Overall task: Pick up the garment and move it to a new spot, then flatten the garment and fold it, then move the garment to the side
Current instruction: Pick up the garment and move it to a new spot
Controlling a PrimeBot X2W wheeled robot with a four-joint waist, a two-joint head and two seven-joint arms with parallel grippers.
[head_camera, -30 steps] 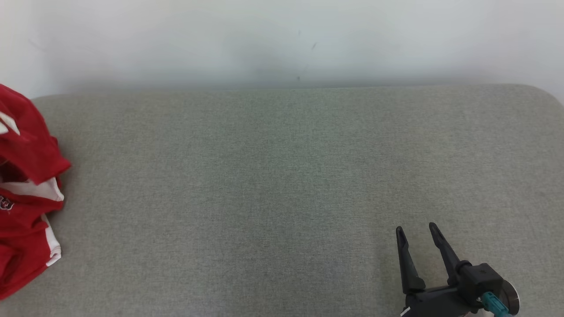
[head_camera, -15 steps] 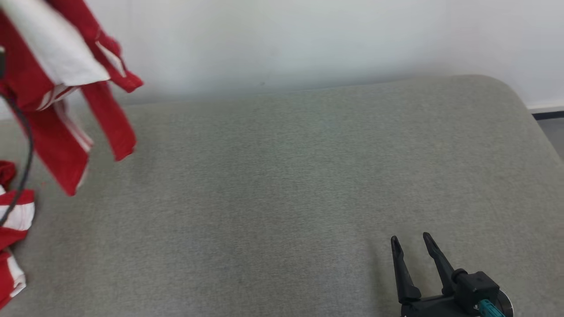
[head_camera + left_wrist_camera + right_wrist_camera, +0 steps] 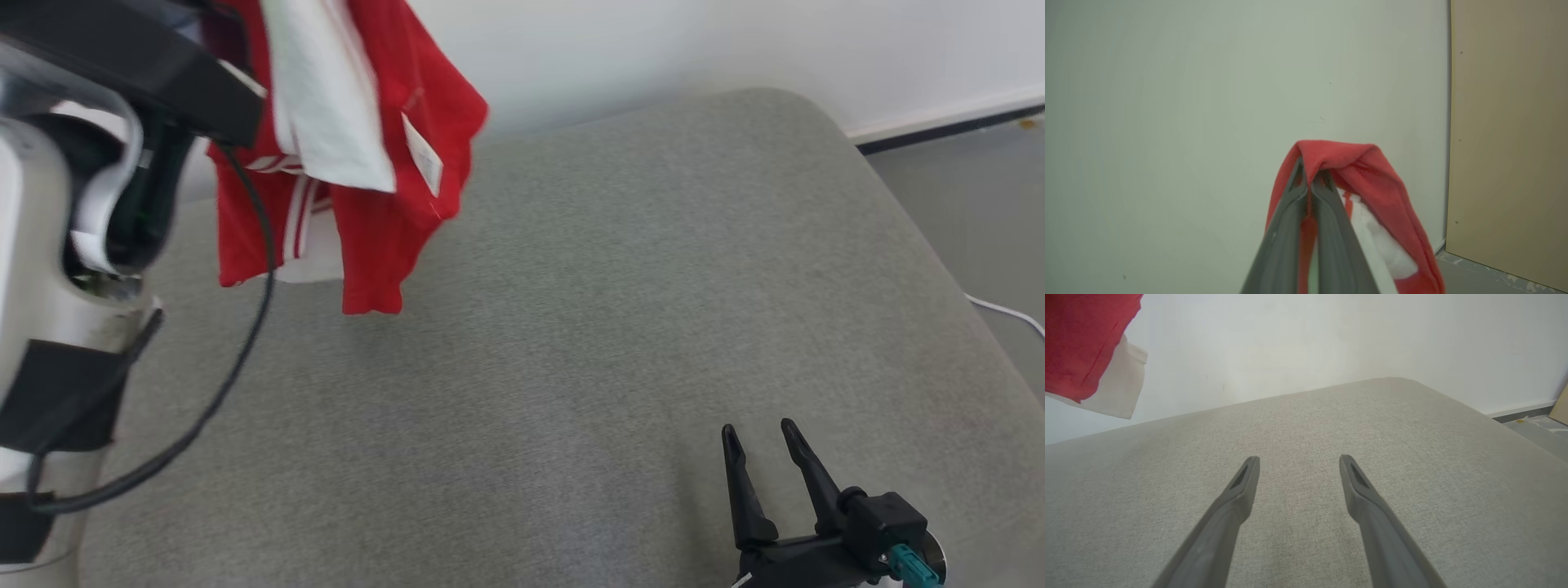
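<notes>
While it is pinched at one fold only, the garment (image 3: 375, 229) hangs in the air over the far left of the cushion (image 3: 637, 286). It is bunched and draped, with a white panel (image 3: 326, 106) and the label (image 3: 423, 163) turned outward, and its lowest hem appears clear of the surface. That fold sits between the closed fingers of the left end effector (image 3: 1312, 179), with red cloth looped over their tips. A one-point hold like this suits carrying rather than spreading. I therefore judge the step in hand to be the move to a new spot, with flattening and folding not yet begun. The left arm (image 3: 57, 269) stands tall at the near left, a black cable (image 3: 245, 327) sagging from it. The right end effector (image 3: 755, 433) sits low over the near right of the cushion, fingers spread wide and holding nothing. It is probably parked clear of the hanging cloth, ready for a second grip. I see no container; only the pinch bears the garment.
</notes>
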